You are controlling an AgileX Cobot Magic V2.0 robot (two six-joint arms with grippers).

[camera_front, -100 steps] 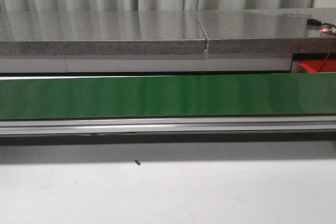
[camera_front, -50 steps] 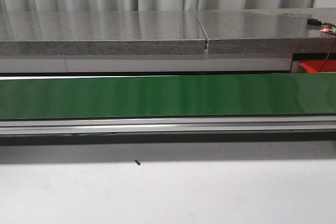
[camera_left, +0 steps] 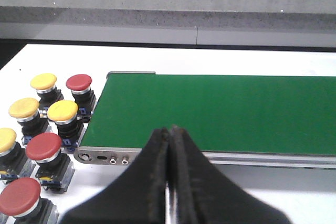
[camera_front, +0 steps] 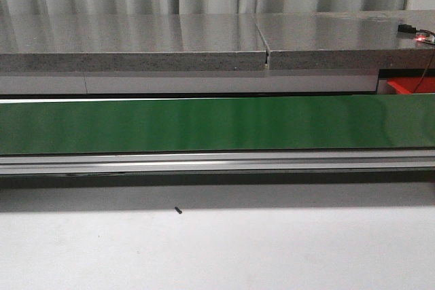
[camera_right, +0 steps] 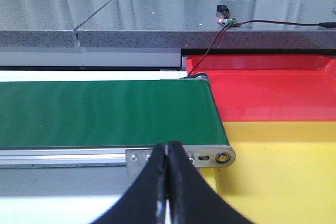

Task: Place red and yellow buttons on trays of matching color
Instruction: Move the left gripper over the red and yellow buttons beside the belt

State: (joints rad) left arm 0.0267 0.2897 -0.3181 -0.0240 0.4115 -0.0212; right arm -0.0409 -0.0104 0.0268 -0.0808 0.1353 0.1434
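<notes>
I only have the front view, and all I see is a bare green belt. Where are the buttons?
Observer: The left wrist view shows red buttons and yellow buttons standing in a cluster on the white table, beside one end of the belt.
Operator: And the trays?
Observer: In the right wrist view, a red tray and a yellow tray sit edge to edge at the belt's other end. The yellow one is nearer the arm.
Operator: Is either arm holding anything?
Observer: No. Both arms' jaws are shut with nothing between them.
</notes>
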